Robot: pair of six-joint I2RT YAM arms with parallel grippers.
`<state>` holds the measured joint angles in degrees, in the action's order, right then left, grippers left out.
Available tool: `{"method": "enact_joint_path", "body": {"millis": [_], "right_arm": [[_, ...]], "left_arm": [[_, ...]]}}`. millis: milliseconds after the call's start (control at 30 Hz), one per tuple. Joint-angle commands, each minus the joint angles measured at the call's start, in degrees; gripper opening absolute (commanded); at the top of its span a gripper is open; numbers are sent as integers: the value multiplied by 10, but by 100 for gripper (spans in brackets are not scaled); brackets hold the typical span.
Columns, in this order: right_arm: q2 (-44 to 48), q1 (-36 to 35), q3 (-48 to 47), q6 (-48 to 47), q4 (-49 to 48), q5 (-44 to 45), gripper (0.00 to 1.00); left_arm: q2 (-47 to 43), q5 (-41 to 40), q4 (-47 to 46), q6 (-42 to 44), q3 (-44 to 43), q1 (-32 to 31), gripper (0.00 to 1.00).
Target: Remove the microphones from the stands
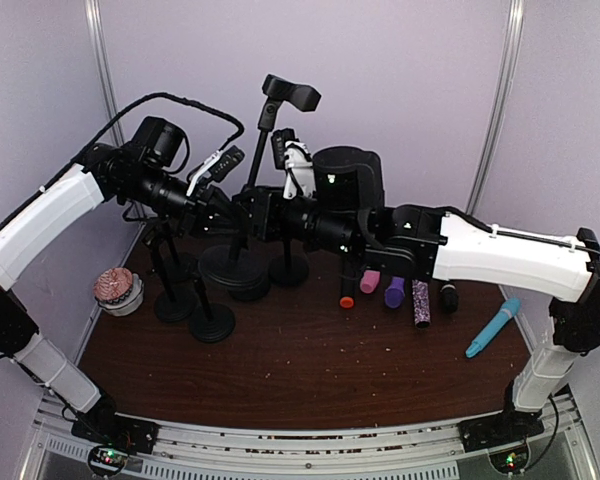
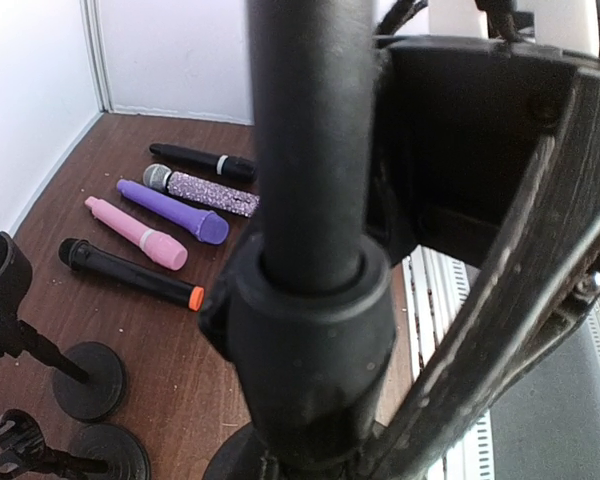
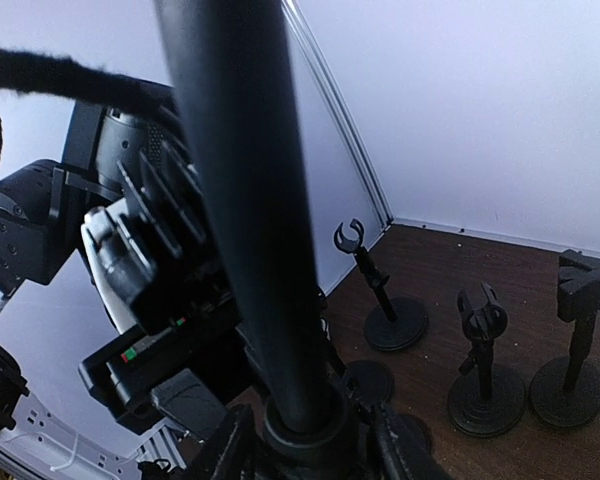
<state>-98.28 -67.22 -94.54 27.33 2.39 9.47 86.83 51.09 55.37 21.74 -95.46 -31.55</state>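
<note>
- A black microphone stand is upright in the air above a brown table. Both grippers meet at its pole from opposite sides, low on the shaft.
- Left gripper: in its wrist view the pole fills the frame just beside one finger. The other finger is hidden, so I cannot tell whether they grip the pole.
- Right gripper: a finger sits close on each side of the pole's collar. The frame edge cuts them off, so contact cannot be told.
- The stand's clip is tilted, high above both sets of fingers.
- Five microphones lie flat in a row behind the right fingers, under that forearm.
- Spare stands are below the left fingers.
</note>
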Motion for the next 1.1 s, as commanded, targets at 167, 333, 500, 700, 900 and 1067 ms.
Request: {"method": "enact_joint_path", "body": {"millis": [167,333,500,700,900,1067], "right_arm": [[-9,1,-15,10,-27,-2,18],[11,9,16,4,-81,-57,2],[44,31,71,17,-224,-252,1],[65,46,110,59,-359,-424,0],[43,59,110,184,-523,-585,0],[16,70,105,309,-659,-646,5]], "left_arm": [[-14,22,-38,0,-8,2,0],[-15,44,-26,3,-12,2,0],[-15,120,25,39,-25,2,0],[-17,209,57,48,-34,2,0],[-13,282,57,27,-39,2,0],[-12,305,58,19,-41,2,0]]}}
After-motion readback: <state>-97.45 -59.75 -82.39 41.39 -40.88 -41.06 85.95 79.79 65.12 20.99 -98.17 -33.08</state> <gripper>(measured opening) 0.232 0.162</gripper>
